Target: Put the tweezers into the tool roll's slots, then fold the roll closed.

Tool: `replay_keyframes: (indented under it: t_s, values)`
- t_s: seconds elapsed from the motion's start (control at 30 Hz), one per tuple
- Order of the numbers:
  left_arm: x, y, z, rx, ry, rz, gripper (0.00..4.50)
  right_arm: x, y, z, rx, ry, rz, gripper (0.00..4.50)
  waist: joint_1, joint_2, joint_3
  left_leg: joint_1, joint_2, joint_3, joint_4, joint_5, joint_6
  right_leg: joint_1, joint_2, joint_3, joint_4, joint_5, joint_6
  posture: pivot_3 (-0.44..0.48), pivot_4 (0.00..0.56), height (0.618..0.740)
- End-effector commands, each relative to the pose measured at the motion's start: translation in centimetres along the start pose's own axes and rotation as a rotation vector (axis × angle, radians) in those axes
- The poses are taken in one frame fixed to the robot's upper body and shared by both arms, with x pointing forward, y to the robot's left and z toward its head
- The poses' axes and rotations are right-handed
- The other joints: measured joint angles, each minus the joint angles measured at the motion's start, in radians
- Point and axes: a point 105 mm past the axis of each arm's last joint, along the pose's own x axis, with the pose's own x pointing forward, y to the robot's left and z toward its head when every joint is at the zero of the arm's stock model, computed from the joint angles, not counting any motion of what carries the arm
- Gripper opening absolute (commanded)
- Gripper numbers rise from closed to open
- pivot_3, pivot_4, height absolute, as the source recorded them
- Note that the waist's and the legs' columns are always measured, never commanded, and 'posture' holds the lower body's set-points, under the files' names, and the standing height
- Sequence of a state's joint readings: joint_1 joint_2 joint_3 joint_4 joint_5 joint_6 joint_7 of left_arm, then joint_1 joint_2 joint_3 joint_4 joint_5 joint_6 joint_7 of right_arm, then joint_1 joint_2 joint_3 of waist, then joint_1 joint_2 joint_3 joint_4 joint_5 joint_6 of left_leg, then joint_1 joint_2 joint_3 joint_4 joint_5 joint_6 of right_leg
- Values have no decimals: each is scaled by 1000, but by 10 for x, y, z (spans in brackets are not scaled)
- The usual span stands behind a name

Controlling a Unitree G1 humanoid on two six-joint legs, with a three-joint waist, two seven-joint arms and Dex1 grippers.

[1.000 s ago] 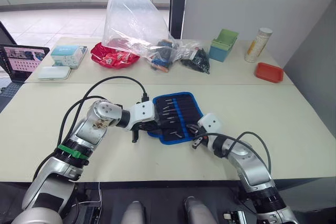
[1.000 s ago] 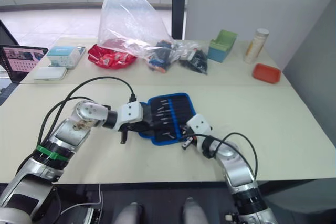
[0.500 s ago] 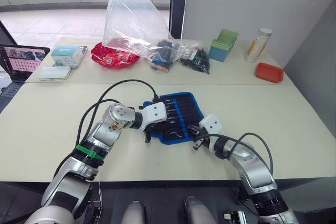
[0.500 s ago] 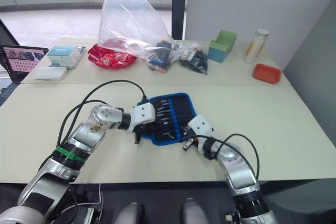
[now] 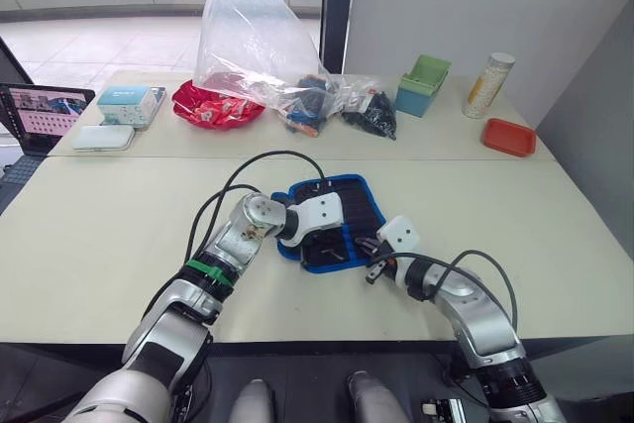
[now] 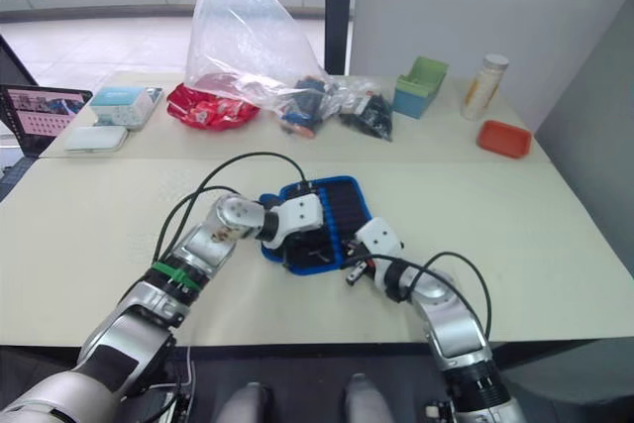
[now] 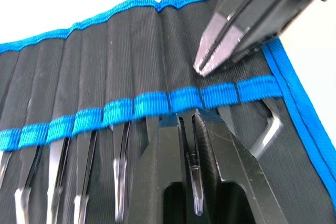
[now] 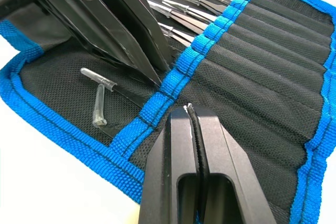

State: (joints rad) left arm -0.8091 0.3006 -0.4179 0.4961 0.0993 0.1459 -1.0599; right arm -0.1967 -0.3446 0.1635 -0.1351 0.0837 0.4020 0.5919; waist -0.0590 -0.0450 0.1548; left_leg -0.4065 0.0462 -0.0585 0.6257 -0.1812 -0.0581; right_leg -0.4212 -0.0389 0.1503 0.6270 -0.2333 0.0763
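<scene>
Two arms met over the tool roll (image 5: 342,210), which lay open on the pale table (image 5: 119,215), in front of a clear plastic bag (image 5: 248,37). From the left eye view, the left gripper (image 5: 319,245) rested on the near left part of the roll, its forearm bent across from the left with a black cable looping over it. The right gripper (image 5: 371,263) sat at the near right edge of the roll, its elbow low at the table's front edge.

From the left wrist view, the left gripper (image 7: 191,124) was clenched on one of the tweezers (image 7: 195,182), with only a thin gap between the fingers and the thin tip standing in that gap. Its fingertips touched the blue band (image 7: 152,104) that crosses the slots. More tweezers sat in slots to the side. The other gripper's fingertips pressed on the fabric just beyond the band.

From the right wrist view, the right gripper (image 8: 191,115) was closed with nothing between its fingers. It touched the roll beside the blue band (image 8: 207,38). Several tweezers (image 8: 184,19) lay in the slots, their capped tips pointing out. The left gripper's fingers (image 8: 137,35) came down on the fabric just beside them.
</scene>
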Motion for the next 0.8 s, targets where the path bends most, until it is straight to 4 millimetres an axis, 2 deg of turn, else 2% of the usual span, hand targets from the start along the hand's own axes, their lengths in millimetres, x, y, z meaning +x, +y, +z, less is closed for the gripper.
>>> replay_keyframes:
  t_s: [0.03,0.27,0.3,0.37,0.5,0.6,0.67,0.73,0.8]
  values:
    - [14,-2,15,39,-56,-9,24,-1,12,-28,62,105,46,0,5,0,0,0,0,0,0,0,0,0,0,0,0,0,0,0,150,733]
    - [15,11,27,15,-138,79,24,0,10,-26,51,106,54,0,22,0,0,0,-1,-1,4,0,0,3,0,1,0,-3,-5,0,150,733]
    - [13,10,27,13,-139,69,932,0,10,-26,50,106,54,0,21,0,0,0,-2,-1,5,0,0,3,0,1,-1,-3,-4,0,150,733]
    - [3,8,23,-4,-144,48,1500,1,10,-26,49,107,57,0,19,0,0,-1,-1,-1,6,0,0,3,0,1,0,-3,-4,0,150,733]
    - [-36,-2,12,-77,-200,-50,2760,3,11,-26,41,116,64,0,2,0,0,0,-1,-1,3,0,0,1,0,2,2,-3,-4,0,150,733]
    - [-60,11,8,-129,-223,9,3753,4,12,-25,42,115,69,0,-8,0,0,1,0,-1,-1,0,0,-1,1,1,4,0,0,0,150,733]
    - [-86,26,10,-174,-282,82,4421,5,11,-25,36,113,68,0,-10,0,0,1,0,-2,-1,0,0,0,2,1,4,-1,1,0,150,733]
    - [-112,39,15,-207,-376,159,4477,6,4,-21,12,106,44,0,-11,0,0,0,0,-2,0,0,0,0,2,1,3,-1,1,0,150,733]
    - [-129,46,16,-232,-430,204,4477,6,-2,-15,-19,92,27,0,-12,0,0,1,0,-2,0,0,0,0,2,1,3,0,1,0,150,733]
